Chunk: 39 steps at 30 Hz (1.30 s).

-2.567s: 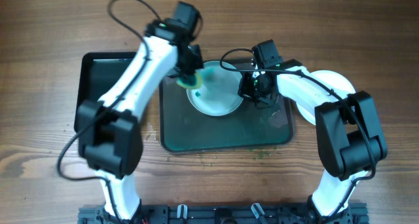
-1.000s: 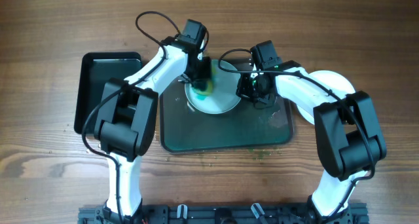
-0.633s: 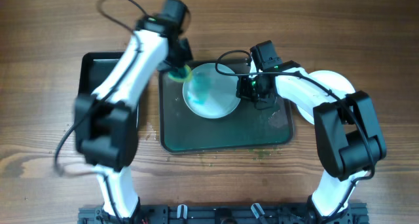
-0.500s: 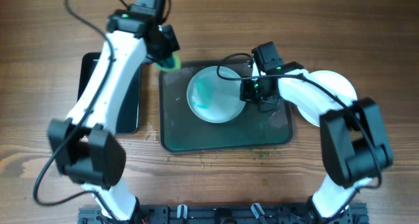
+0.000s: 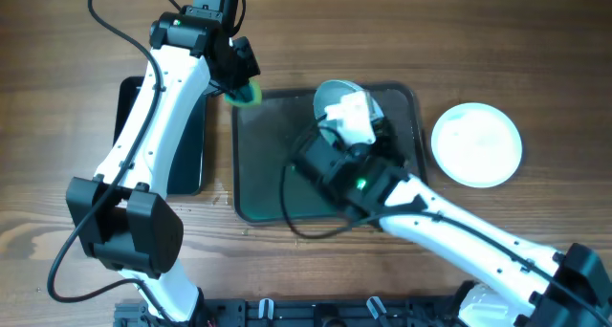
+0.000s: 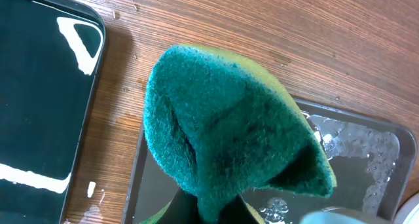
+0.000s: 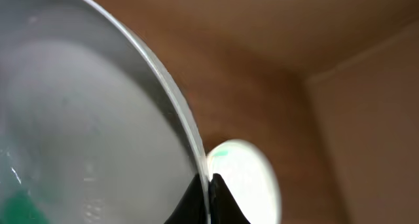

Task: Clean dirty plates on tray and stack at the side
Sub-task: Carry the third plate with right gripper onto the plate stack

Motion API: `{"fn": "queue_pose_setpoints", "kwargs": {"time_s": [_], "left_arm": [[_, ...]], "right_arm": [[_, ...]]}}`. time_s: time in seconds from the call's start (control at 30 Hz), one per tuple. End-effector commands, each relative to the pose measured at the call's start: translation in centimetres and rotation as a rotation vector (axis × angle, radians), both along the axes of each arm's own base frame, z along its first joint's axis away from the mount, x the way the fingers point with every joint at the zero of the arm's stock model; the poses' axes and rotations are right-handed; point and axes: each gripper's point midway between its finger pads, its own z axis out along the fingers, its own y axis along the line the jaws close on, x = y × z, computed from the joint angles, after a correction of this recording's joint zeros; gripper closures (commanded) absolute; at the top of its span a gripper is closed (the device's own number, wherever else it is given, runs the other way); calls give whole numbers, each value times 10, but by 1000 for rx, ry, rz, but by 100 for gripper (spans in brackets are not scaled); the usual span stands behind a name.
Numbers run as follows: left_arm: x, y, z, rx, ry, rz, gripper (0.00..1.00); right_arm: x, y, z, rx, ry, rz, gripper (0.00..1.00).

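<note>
Nearest us, the large tray [image 5: 277, 188] sits in the middle of the counter [image 5: 535, 40], its long axis running from the left edge to the right edge. The right arm reaches across it, and the right gripper [image 7: 208, 196] is pinched tight on the rim of the lifted plate [image 5: 330, 96]. That plate is up over the tray's far right corner, tipped steeply on edge, with its green-smeared face toward the wrist camera. Exactly which way it leans, I can't call. Out toward the right edge, a second plate [image 5: 476, 143] lies flat on the wood, clear of the tray. At the far side, the left gripper [image 5: 239, 83] clamps a green cloth [image 6: 222, 139], hovering by the tray's far left corner, just beside the small black tray [image 6: 39, 106].
</note>
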Motion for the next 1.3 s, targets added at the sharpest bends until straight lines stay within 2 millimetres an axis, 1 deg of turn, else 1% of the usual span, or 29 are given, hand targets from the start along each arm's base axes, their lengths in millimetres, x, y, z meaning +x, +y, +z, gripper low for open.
{"fn": "queue_pose_setpoints", "kwargs": {"time_s": [0.0, 0.07, 0.13, 0.2, 0.27, 0.3, 0.33, 0.37, 0.4, 0.43, 0.5, 0.57, 0.6, 0.63, 0.67, 0.77, 0.83, 0.87, 0.9, 0.93, 1.0, 1.17, 1.2, 1.23, 1.27], "left_arm": [[-1, -3, 0, 1, 1, -25, 96], [-1, -3, 0, 1, 1, -25, 96], [-1, -3, 0, 2, 4, -25, 96], [-1, -3, 0, 2, 4, -25, 96], [-2, -3, 0, 2, 6, -25, 96], [-3, -2, -1, 4, 11, -25, 96], [-4, -2, -1, 5, 16, -25, 96], [-5, -2, -2, 7, 21, -25, 96], [-6, -2, -2, 7, 23, -25, 96], [-6, -2, -2, 7, 23, -25, 96], [-6, -2, -2, 7, 22, -25, 96], [-6, -2, -2, 7, 23, -25, 96], [-6, -2, -2, 7, 22, -25, 96], [-6, -2, -2, 7, 23, -25, 96], [-6, -2, -2, 7, 22, -25, 96], [-6, -2, -2, 7, 22, -25, 96], [-6, -2, -2, 7, 22, -25, 96], [-6, -2, -2, 7, 23, -25, 96], [-6, -2, -2, 7, 24, -25, 96], [-6, -1, -2, 8, 27, -25, 96], [-7, -1, -4, 9, 31, -25, 96], [-7, -1, -4, 9, 31, -25, 96], [-7, -1, -4, 9, 31, -25, 96], [-7, -1, -4, 10, 30, -25, 96], [-7, 0, -4, 18, 28, -30, 96]], "right_arm": [[-7, -10, 43, -124, -186, -43, 96], [-8, -11, 42, -119, -186, -48, 96], [-8, -10, 37, -90, -169, -47, 96], [-6, -13, 24, -6, -130, -66, 96], [-6, -22, -3, 160, -15, -124, 96], [-5, -25, -14, 221, 49, -140, 96], [-4, -27, -29, 329, 146, -155, 96], [-3, -26, -40, 431, 224, -163, 96], [-2, -25, -52, 569, 335, -165, 96], [2, -28, -58, 666, 412, -153, 96], [13, -51, -64, 820, 502, -159, 96], [21, -77, -64, 947, 526, -180, 96], [25, -97, -63, 1005, 511, -224, 96], [28, -127, -63, 1047, 473, -305, 96], [27, -154, -64, 1065, 438, -380, 96], [15, -222, -67, 1082, 349, -572, 96], [1, -260, -75, 1056, 294, -708, 96], [-6, -273, -80, 1037, 281, -755, 96], [-12, -284, -86, 1021, 267, -795, 96], [-17, -290, -94, 1014, 259, -818, 96], [-25, -296, -112, 986, 257, -851, 96], [-35, -293, -148, 989, 271, -885, 94], [-36, -292, -150, 990, 277, -887, 80], [-35, -291, -150, 996, 282, -881, 62], [-32, -284, -150, 1017, 304, -831, 49]]}}
